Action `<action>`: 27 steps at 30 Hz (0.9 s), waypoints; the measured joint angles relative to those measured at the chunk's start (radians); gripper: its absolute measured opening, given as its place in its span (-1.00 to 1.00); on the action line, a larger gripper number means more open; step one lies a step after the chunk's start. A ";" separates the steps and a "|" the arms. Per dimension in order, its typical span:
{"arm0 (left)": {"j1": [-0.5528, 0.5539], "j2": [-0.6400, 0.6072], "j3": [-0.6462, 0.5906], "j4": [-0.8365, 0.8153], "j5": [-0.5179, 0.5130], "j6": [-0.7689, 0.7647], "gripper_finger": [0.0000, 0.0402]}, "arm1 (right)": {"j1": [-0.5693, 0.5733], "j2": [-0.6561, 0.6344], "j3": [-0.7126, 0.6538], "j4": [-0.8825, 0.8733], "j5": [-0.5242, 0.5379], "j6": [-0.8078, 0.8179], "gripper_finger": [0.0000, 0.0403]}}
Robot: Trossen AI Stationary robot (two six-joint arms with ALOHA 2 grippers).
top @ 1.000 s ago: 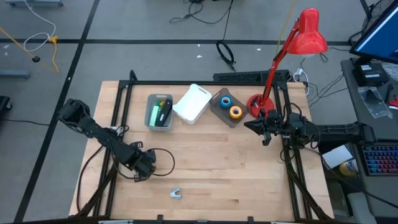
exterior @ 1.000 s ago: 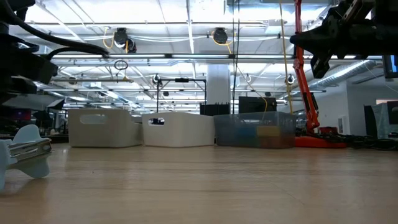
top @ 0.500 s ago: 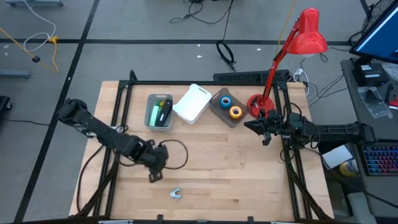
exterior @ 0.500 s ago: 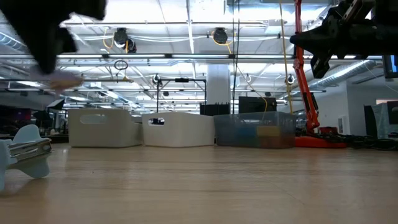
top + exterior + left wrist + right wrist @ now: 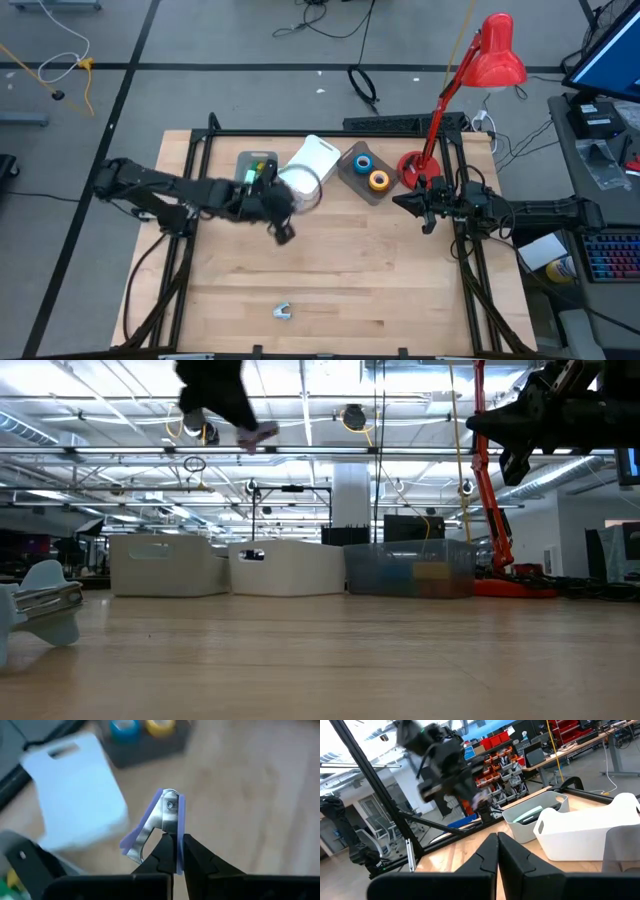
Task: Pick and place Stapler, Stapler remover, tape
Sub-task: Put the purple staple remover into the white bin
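Jaws of the left gripper (image 5: pixel 172 851) are clamped on a lilac staple remover (image 5: pixel 161 822), which has risen off the desk (image 5: pixel 380 270) and swung up beside the white bin (image 5: pixel 310 165). A second remover (image 5: pixel 283 311) lies by the desk's front edge. Right gripper (image 5: pixel 425 205) waits closed. Tape rolls (image 5: pixel 371 171) sit in the grey bin. Behind: an open workshop.
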 joint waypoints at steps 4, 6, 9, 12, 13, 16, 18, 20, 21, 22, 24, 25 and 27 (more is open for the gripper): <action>0.117 0.013 0.000 0.119 -0.026 0.045 -0.93 | 0.000 0.000 0.000 0.000 0.000 0.006 -0.99; 0.168 0.030 0.000 0.168 -0.044 0.053 -0.93 | 0.000 0.000 0.000 0.000 0.000 0.013 -1.00; 0.240 0.060 0.000 0.232 -0.049 0.086 -0.93 | 0.000 0.000 0.000 -0.004 0.000 0.016 -1.00; 0.307 0.099 0.000 0.249 -0.049 0.090 -0.93 | 0.000 0.000 0.000 -0.004 0.000 0.016 -0.99; 0.329 0.114 0.000 0.251 -0.037 0.087 -0.93 | 0.000 0.000 0.000 -0.004 -0.001 0.016 -0.99; 0.384 0.161 0.000 0.267 0.018 0.072 -0.93 | 0.000 0.000 0.000 -0.008 0.000 0.024 -1.00; 0.415 0.196 0.000 0.274 0.048 0.064 -0.93 | 0.000 0.000 0.000 -0.010 0.001 0.026 -0.99; 0.441 0.236 0.000 0.280 0.070 0.060 -0.93 | 0.000 0.000 0.000 -0.012 0.002 0.032 -0.99; 0.454 0.255 0.000 0.285 0.083 0.050 -0.93 | 0.000 0.000 0.000 -0.012 0.002 0.034 -1.00; 0.466 0.272 0.000 0.284 0.098 0.041 -0.93 | 0.000 0.001 0.000 -0.012 0.002 0.038 -1.00; 0.489 0.308 0.000 0.292 0.133 0.033 -0.93 | 0.000 0.001 0.000 -0.012 0.002 0.039 -0.99; 0.497 0.325 0.000 0.301 0.149 0.032 -0.93 | 0.000 0.001 0.000 -0.012 0.002 0.039 -0.99; 0.509 0.353 0.000 0.300 0.176 0.031 -0.93 | 0.000 0.001 0.000 -0.012 0.002 0.039 -1.00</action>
